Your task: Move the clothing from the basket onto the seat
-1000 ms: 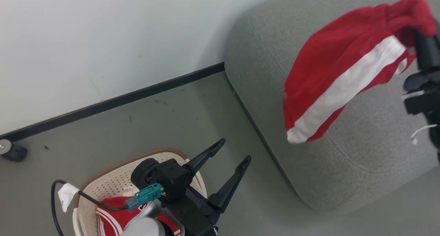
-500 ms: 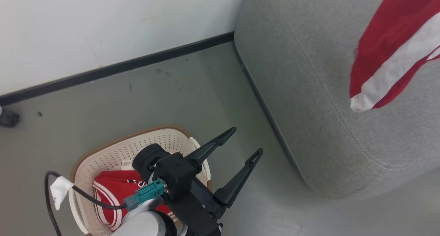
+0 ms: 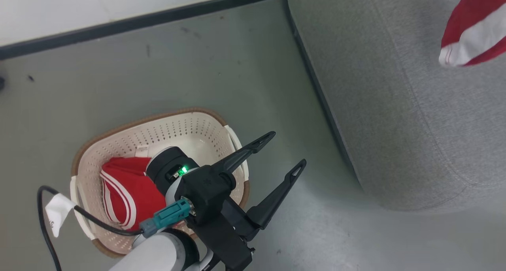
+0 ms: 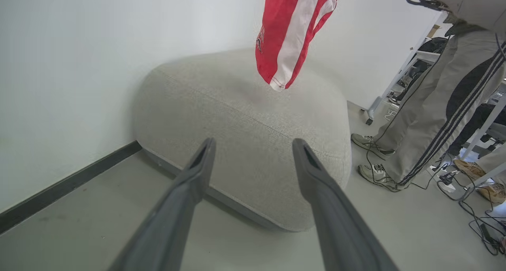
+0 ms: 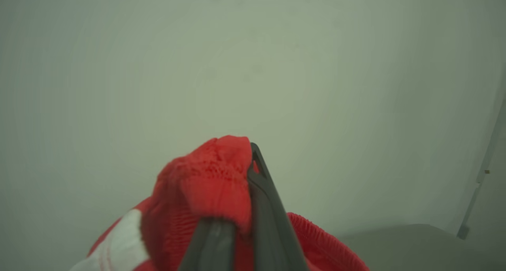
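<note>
Red shorts with a broad white stripe hang above the grey seat; the left wrist view has the shorts dangling over the seat. My right gripper is shut on the bunched waistband of the shorts. A cream basket with a brown rim stands on the floor at the lower left, and a red jersey with white trim lies inside it. My left gripper hovers open beside the basket's right rim, nothing between its fingers.
A white wall with a black skirting strip runs behind the basket. In the left wrist view a person's legs and shoes stand to the right of the seat, with cables on the floor.
The head camera has tilted down and left, so basket and seat shifted up in the picture. The shorts stay gripped in the right gripper. The left gripper stays open.
</note>
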Tool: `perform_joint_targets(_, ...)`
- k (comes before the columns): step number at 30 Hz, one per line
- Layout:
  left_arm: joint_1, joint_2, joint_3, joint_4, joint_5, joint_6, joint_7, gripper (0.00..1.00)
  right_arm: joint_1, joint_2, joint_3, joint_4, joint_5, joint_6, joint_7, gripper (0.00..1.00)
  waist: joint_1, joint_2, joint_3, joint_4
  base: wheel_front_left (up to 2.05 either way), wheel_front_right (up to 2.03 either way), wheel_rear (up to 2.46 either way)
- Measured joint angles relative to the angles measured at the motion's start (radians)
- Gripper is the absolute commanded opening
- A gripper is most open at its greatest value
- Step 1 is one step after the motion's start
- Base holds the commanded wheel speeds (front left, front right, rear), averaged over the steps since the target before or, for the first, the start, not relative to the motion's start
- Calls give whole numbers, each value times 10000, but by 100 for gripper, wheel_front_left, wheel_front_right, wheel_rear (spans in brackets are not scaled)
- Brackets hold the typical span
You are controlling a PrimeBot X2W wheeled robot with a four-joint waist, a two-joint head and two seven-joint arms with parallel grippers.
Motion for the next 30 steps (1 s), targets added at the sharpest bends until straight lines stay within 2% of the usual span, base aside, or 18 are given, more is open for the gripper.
perform_joint_targets(5,-153,155,42,-115,29,0,159,100,-430,-359,-445,263,-81,-284,-2,0,-1,0,541,105,0,0,0)
perform_joint_targets(10,-198,313,165,-265,71,4,213,100,-500,-318,-332,274,-646,-677,-2,0,0,1,1014,183,0,0,0)
perform_joint_targets(18,-505,311,142,-297,86,0,332,100,-492,-86,77,775,-1365,-1212,-4,0,0,1,1554,207,0,0,0)
perform_joint_targets(24,-551,313,165,-268,86,-4,322,100,-255,-82,721,1588,-2274,-1770,17,0,-2,0,1655,262,0,0,0)
perform_joint_targets(30,-603,257,163,-148,73,-15,282,100,-64,79,1256,2378,-2514,-1808,483,0,-2,0,1654,329,0,0,0)
